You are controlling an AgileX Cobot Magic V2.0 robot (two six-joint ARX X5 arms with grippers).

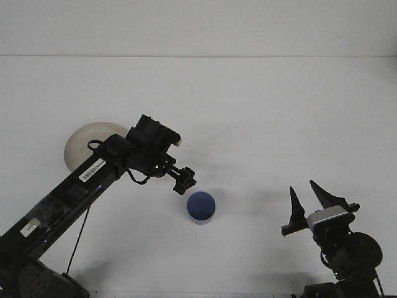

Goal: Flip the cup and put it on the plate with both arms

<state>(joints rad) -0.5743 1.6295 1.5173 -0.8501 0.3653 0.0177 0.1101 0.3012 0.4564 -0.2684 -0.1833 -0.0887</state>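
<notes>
Looks like the reach-in step: left gripper [184, 180] hovers just beside the blue cup [201, 207] mid-table, can't tell its fingers, right gripper [307, 198] half open, plate [84, 139] far left, grabbing next.

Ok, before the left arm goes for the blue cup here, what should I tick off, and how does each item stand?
1. Blue cup free on the table, nothing touching it: ok.
2. Left gripper lined up with the cup: not ok, it sits just up and left of the rim.
3. Left gripper opening wide enough for the cup: cannot tell, fingers too dark and small.
4. Right gripper open and clear of the cup: ok, parked well to the right.
5. Plate free to receive the cup: cannot tell, the left arm covers much of it.
</notes>
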